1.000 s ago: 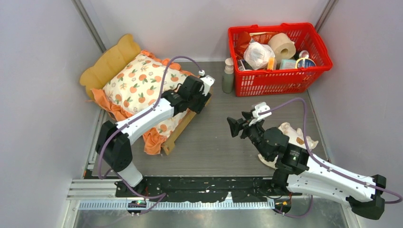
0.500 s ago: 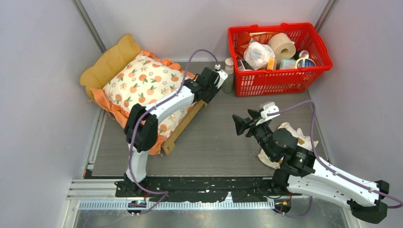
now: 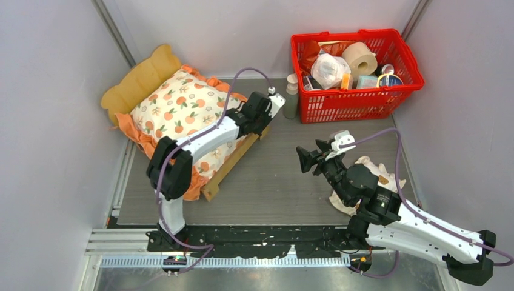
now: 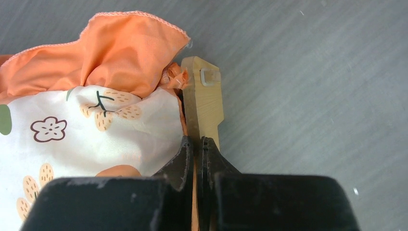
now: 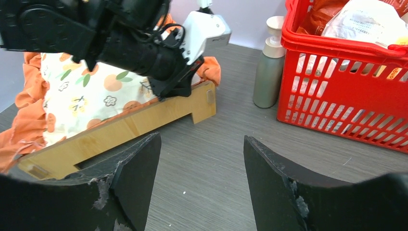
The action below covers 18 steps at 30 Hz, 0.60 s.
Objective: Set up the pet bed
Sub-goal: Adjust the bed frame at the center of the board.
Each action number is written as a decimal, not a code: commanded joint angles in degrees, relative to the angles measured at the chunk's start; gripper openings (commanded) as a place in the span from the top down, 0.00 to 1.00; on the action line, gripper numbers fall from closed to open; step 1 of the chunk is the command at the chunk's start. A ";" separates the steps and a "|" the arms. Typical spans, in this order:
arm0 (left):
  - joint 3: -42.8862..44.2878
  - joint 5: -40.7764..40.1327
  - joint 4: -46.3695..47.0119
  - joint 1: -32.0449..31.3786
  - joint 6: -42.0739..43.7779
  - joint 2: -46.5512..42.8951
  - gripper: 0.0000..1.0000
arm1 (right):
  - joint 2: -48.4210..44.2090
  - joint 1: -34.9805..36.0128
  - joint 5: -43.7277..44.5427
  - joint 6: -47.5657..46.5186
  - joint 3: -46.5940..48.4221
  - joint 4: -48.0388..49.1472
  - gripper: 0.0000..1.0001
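The pet bed, light wood with a wavy headboard, lies at the back left. An orange-print cushion with orange ruffles fills it. My left gripper is at the bed's far foot corner. In the left wrist view its jaws are pressed together on the thin top edge of the wooden foot rail, beside the cushion. My right gripper hovers open over the grey table at mid-right, holding nothing. From its wrist view I see the rail ahead of the right gripper.
A red basket full of household items stands at the back right, with a grey-green pump bottle just left of it. A small cream plush animal lies partly under my right arm. Grey walls close in both sides.
My left gripper reached out to the bed's foot corner and closed on the rail's edge. The right arm shifted slightly right, then held still, jaws unchanged.
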 commanded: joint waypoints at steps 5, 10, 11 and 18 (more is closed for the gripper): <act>-19.62 14.05 -0.82 -5.20 5.92 -17.71 1.00 | 1.13 -0.33 0.72 1.27 1.81 0.96 0.30; -29.33 13.10 0.16 -12.57 12.18 -27.47 1.00 | 2.60 -0.57 0.26 2.15 1.82 1.43 0.30; -31.08 12.81 0.47 -14.22 12.89 -29.39 1.00 | 3.13 -0.63 -0.01 2.35 1.75 1.63 0.30; -38.61 2.95 4.23 -19.26 12.37 -42.15 0.76 | 6.11 -1.30 -2.83 4.55 1.57 2.79 0.30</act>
